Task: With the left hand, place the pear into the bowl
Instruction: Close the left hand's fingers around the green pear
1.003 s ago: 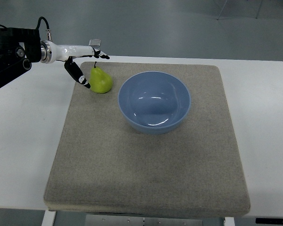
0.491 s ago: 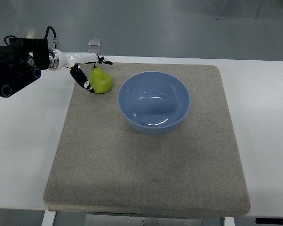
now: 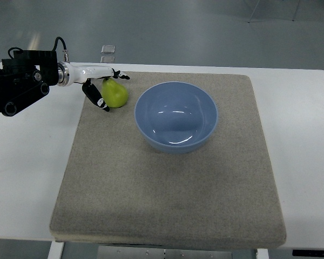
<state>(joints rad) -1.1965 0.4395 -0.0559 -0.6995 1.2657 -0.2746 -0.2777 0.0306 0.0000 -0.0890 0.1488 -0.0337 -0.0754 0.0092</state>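
A yellow-green pear (image 3: pixel 116 96) lies on the grey mat (image 3: pixel 167 199) near its far left corner, just left of the empty blue bowl (image 3: pixel 211 106). My left hand (image 3: pixel 113 90) reaches in from the left on a white wrist and straddles the pear. Its dark thumb (image 3: pixel 98 99) runs down the pear's left side and its fingers (image 3: pixel 119 75) arch over the top, hiding the stem. The fingers stand spread around the pear, and the pear rests on the mat.
The mat covers most of a white table (image 3: pixel 32 162). The arm's black housing (image 3: pixel 16 81) sits over the table's far left. A small clear object (image 3: pixel 108 49) lies beyond the table's far edge.
The left arm has slid right and the hand has come in closer around the pear, its fingers now over the top. The pear has barely shifted.
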